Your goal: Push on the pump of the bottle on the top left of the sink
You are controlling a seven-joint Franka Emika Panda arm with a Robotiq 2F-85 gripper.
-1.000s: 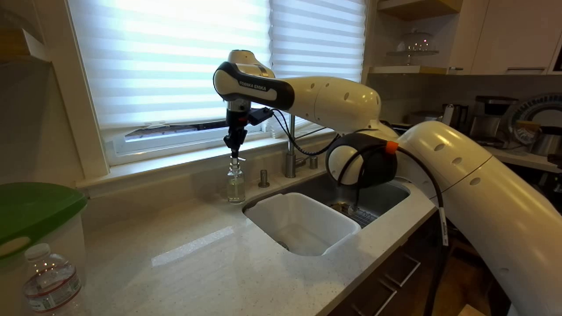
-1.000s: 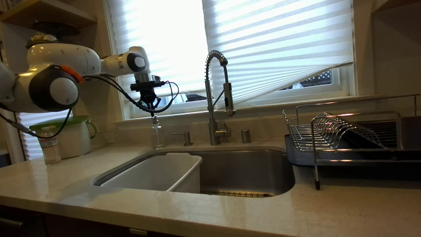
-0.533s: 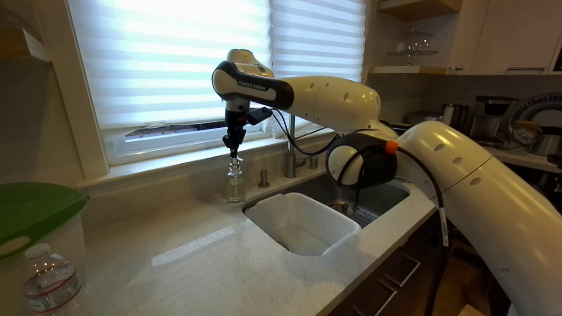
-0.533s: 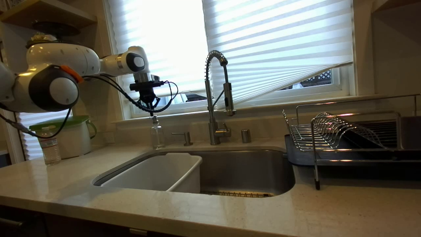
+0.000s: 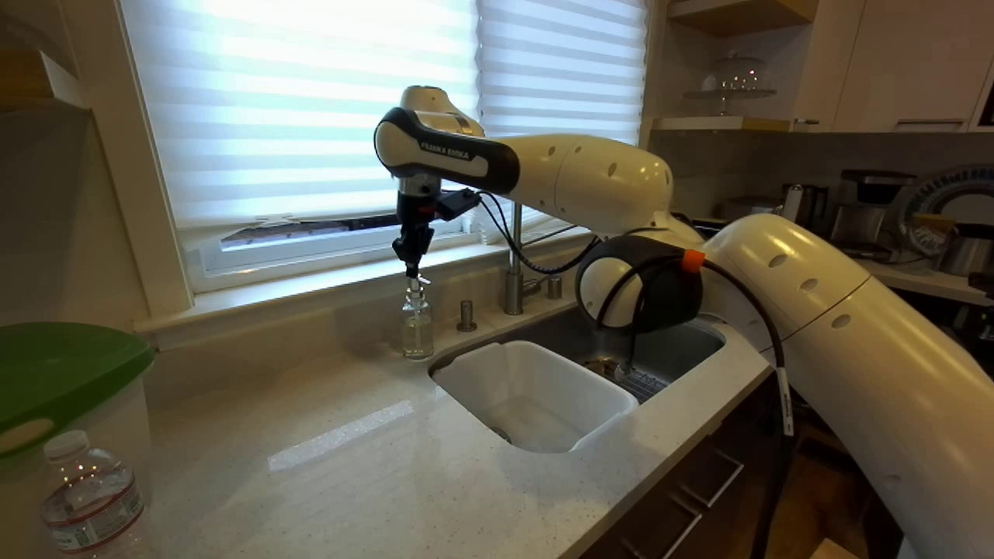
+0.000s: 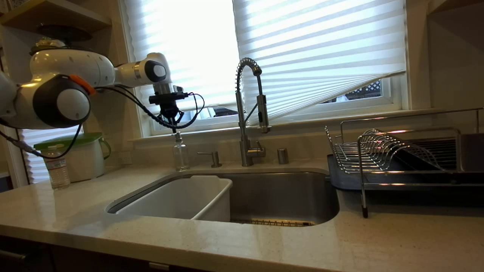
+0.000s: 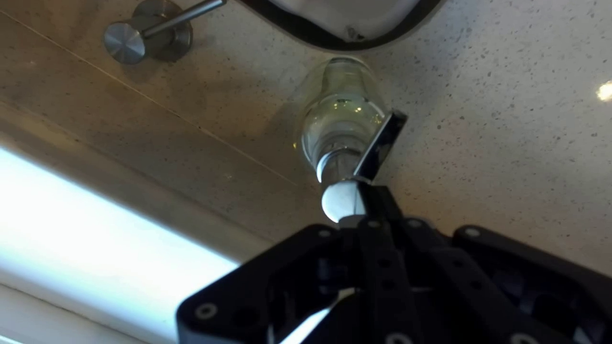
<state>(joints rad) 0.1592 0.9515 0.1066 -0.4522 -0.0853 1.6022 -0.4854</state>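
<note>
The slim clear bottle [image 5: 418, 334] stands upright on the counter at the sink's back corner. It also shows in an exterior view [image 6: 181, 156] and in the wrist view [image 7: 342, 117]. Its silvery pump [image 7: 340, 200] has a short nozzle pointing toward the upper right in the wrist view. My gripper [image 5: 412, 272] points down over the pump with its fingers together, holding nothing. In the wrist view the fingertips [image 7: 377, 193] overlap one side of the pump head; whether they press on it I cannot tell. The metal sink [image 6: 283, 192] holds a white tub [image 5: 536, 388].
A small metal dispenser [image 6: 215, 158] and the tall faucet [image 6: 244, 132] stand behind the sink. A dish rack [image 6: 397, 158] is at one side. A green-lidded container [image 6: 87, 155] and a water bottle [image 6: 56, 170] stand on the counter. The window sill [image 5: 334, 276] is behind the gripper.
My gripper has shifted very slightly to the left in both exterior views. It stays over the pump with fingers together. The bottle stands in the same place.
</note>
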